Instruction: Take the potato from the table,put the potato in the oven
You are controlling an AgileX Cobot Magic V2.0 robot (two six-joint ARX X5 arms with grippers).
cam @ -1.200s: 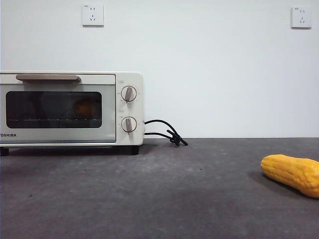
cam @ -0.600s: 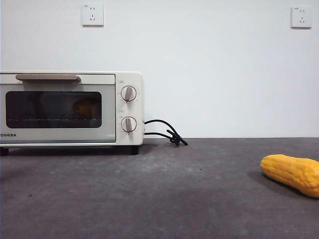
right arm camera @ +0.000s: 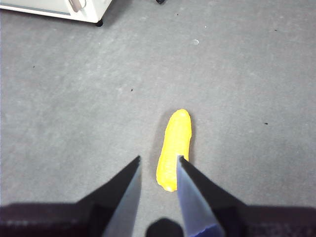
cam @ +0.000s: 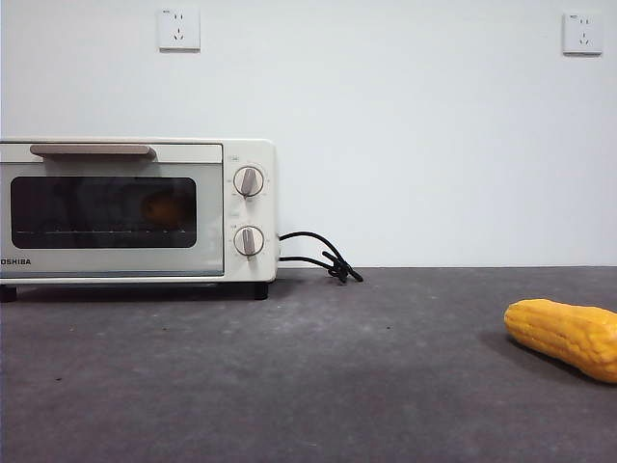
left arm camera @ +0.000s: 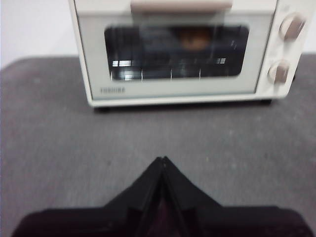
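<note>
The cream oven point(cam: 217, 207) stands at the left of the dark grey table point(cam: 337, 376) with its door closed. Through the dark glass the orange-brown potato point(cam: 164, 207) shows inside on the rack. In the left wrist view the oven point(left arm camera: 173, 89) faces me with the potato point(left arm camera: 193, 38) behind the glass. My left gripper point(left arm camera: 162, 160) is shut and empty, held back over bare table in front of the door. My right gripper point(right arm camera: 159, 159) hangs open above the table, over a corn cob. Neither arm shows in the front view.
A yellow corn cob point(cam: 564, 336) lies at the table's right edge; under my right gripper the cob point(right arm camera: 175, 148) points away. The oven's black cord point(cam: 323, 256) loops behind its right side. A corner of the oven point(right arm camera: 84, 10) shows far off.
</note>
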